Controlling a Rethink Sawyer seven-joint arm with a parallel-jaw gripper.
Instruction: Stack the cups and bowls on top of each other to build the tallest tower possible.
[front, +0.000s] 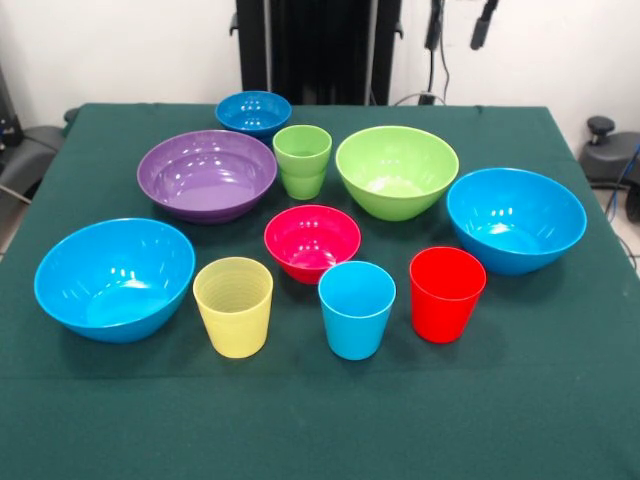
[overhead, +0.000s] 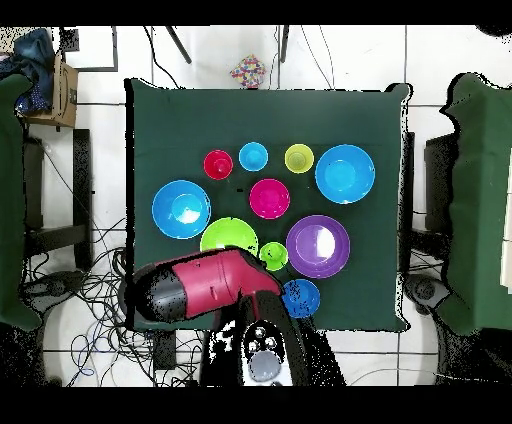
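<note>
All pieces stand apart and upright on the green cloth, none stacked. The front row has the pale yellow cup (front: 233, 306), the light blue cup (front: 356, 309) and the red cup (front: 447, 294). The small pink-red bowl (front: 312, 241) sits at the centre, flanked by two large light blue bowls (front: 114, 278) (front: 516, 219). Behind are the purple bowl (front: 207, 174), the green cup (front: 302, 160), the lime green bowl (front: 397, 171) and the small dark blue bowl (front: 253, 111). From overhead, the red arm (overhead: 205, 285) lies folded over the table edge, covering part of the lime green bowl (overhead: 228, 236). The gripper's fingers show at the top right of the front view.
The dark green cloth (front: 320, 410) covers the whole table, with a wide bare strip in front of the cups. In the overhead view, cables (overhead: 90, 290) and chairs (overhead: 480, 200) surround the table on the floor.
</note>
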